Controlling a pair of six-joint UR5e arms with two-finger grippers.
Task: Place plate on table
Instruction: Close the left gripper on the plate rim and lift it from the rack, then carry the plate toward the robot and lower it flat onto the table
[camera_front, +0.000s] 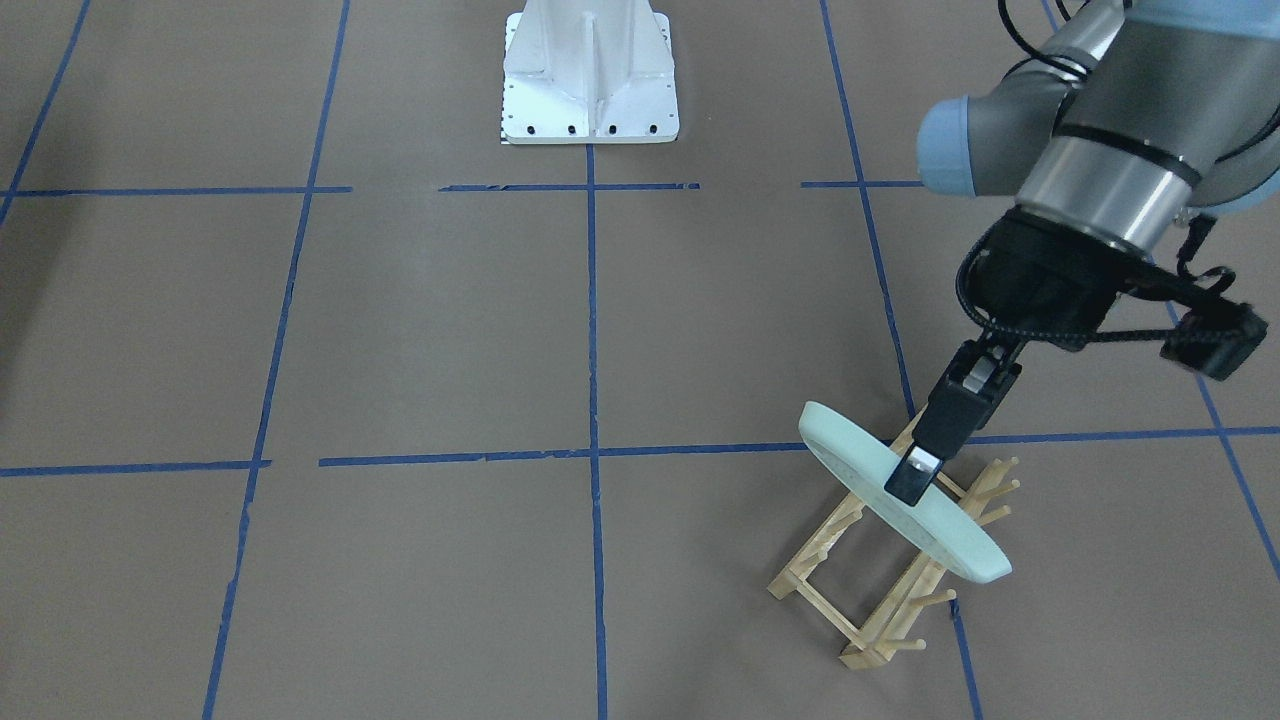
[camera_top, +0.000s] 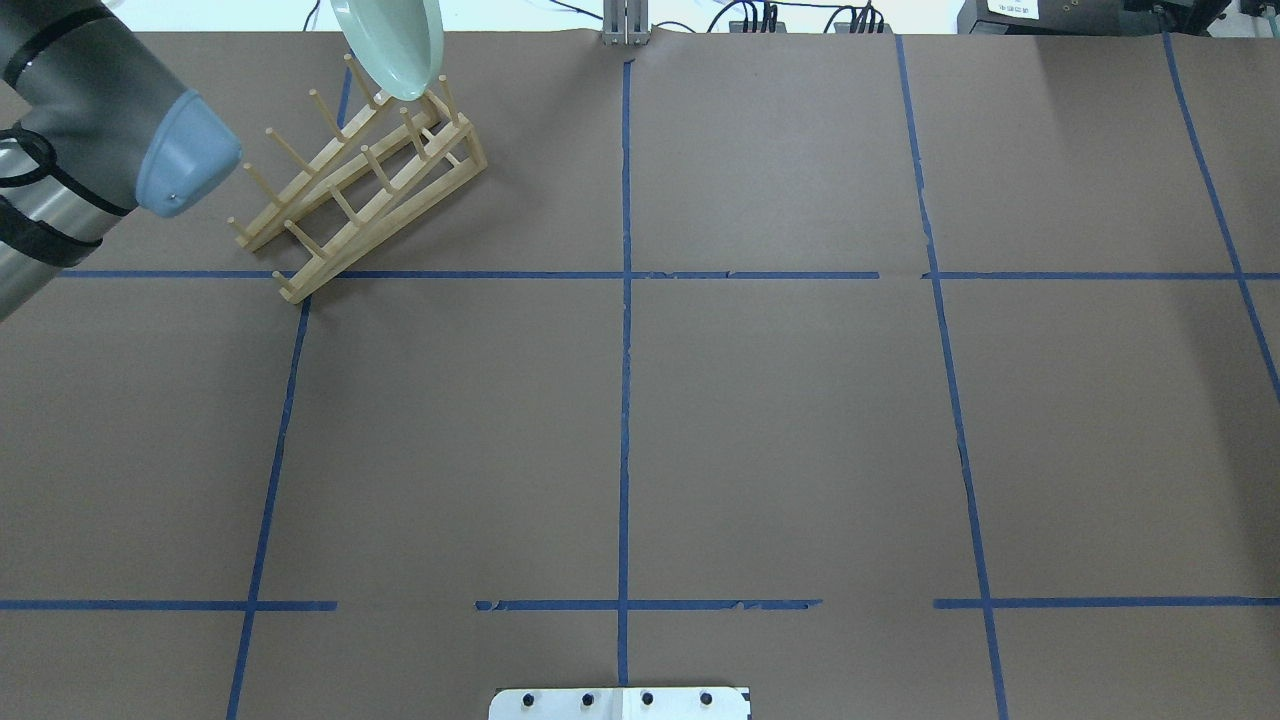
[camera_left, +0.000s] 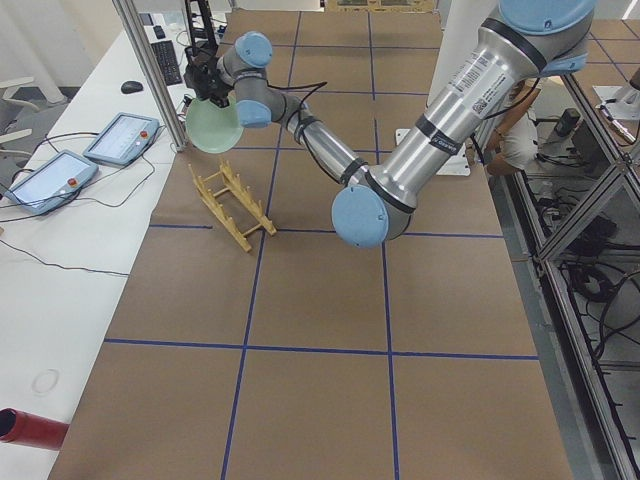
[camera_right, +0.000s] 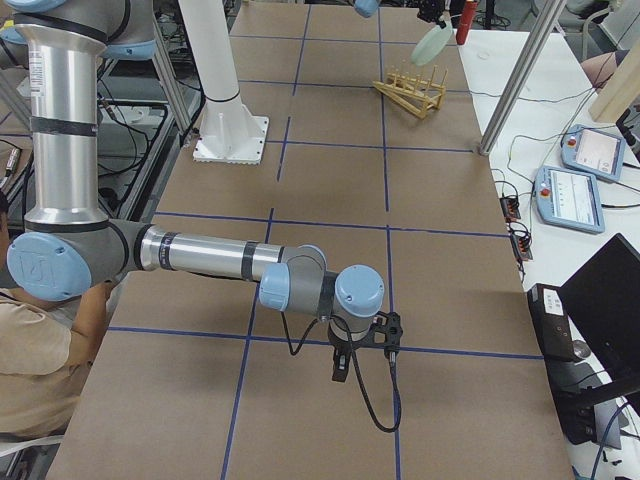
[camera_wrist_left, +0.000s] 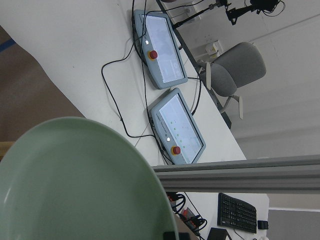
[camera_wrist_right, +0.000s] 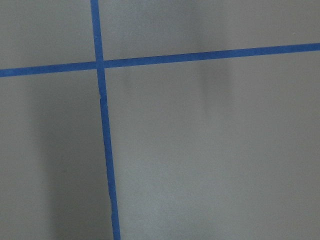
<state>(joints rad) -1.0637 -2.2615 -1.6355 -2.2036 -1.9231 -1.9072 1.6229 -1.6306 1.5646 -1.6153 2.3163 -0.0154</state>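
The plate (camera_front: 955, 540) is clamped by its rim in my left pincer (camera_front: 908, 487), the jaws closed on its edge with one dark finger lying across the pale green face. It hangs tilted in the air, neither flat nor fully upright, and it is not on the table (camera_front: 430, 330). From my left wrist camera the plate's glossy face fills the 7 o'clock corner, and beyond it, toward 1 o'clock, two control tablets (camera_wrist_left: 160, 50) lie on a white bench (camera_wrist_left: 75, 45). Just under the plate stands the wooden peg rack (camera_front: 870, 590). In the side view from my left the plate seems to hang clear of the pegs, though I cannot be sure of that. Seen from overhead, plate and rack sit near 11 o'clock on the table, the white robot base (camera_top: 620, 703) at 6 o'clock, and blue tape lines (camera_top: 625, 400) cross the brown surface between them. My right pincer (camera_right: 340, 368) hovers low over the table, well apart from the rack. I cannot tell whether its jaws are together or apart. Its wrist camera shows only brown table and crossing tape.
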